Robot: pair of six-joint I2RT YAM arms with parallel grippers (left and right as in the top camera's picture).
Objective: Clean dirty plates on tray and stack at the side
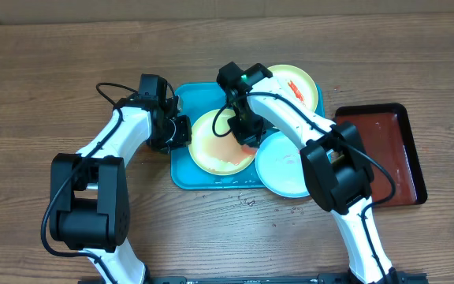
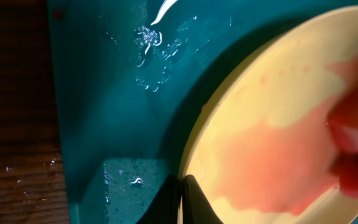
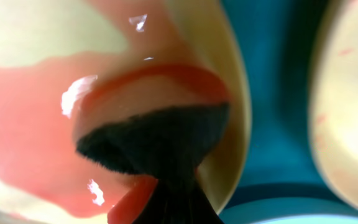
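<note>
A pale yellow-green plate (image 1: 211, 148) smeared with pink-red sauce lies in the middle of the turquoise tray (image 1: 191, 99). My left gripper (image 1: 183, 132) is shut on its left rim, as the left wrist view shows (image 2: 183, 200). My right gripper (image 1: 247, 132) is shut on a red sponge with a dark scouring side (image 3: 154, 140) and presses it on that plate (image 3: 30, 31). A second yellow-green plate (image 1: 294, 85) with red sauce lies at the tray's back right. A white plate (image 1: 284, 164) lies at the front right, partly over the tray's edge.
A dark red tray (image 1: 385, 154) stands to the right of the turquoise tray. Water droplets lie on the turquoise tray (image 2: 104, 93) and on the wood in front of it (image 1: 247, 201). Brown wood tabletop (image 1: 38, 95) surrounds both trays.
</note>
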